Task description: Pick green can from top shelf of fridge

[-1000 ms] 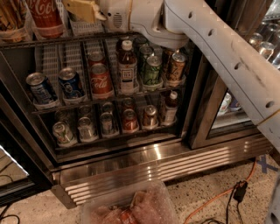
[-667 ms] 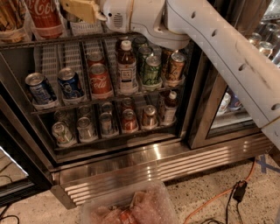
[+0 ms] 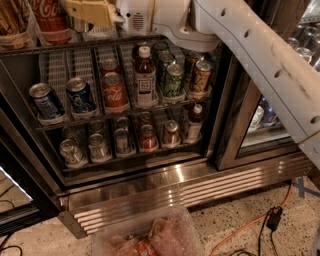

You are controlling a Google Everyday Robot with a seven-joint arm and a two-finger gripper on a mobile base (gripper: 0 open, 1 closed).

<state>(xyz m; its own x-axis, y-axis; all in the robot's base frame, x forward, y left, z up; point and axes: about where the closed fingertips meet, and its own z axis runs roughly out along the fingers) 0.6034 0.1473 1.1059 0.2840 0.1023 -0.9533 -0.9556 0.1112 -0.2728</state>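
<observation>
1. Hardly anything has moved since a second ago: gripper (image 3: 90,12) stays at the upper left of the camera view, up at the top shelf (image 3: 30,47), and the white arm (image 3: 260,55) keeps the same slant down to the right edge.
2. I cannot tell whether the gripper is open or closed; only its tan end shows, cut by the top edge.
3. Green can (image 3: 76,23): on the top shelf, just under the gripper's tan end and right of the red Coca-Cola bottle (image 3: 50,17). Only a dark shiny strip shows, the rest is hidden. I can't tell whether they touch.
4. Fridge (image 3: 175,185): door open, ribbed steel base across the bottom.
5. Middle rack, left to right: two blue cans (image 3: 46,102), a red cola can (image 3: 115,90), a white-capped bottle (image 3: 145,75), shorter green cans (image 3: 172,80), a brown can (image 3: 200,75).
6. Lower rack: a row of upright cans (image 3: 122,140) with a small bottle (image 3: 192,122) at its right end.
7. Floor: a clear plastic bin (image 3: 150,237) in front of the base, an orange cable (image 3: 250,220) to the right.
</observation>
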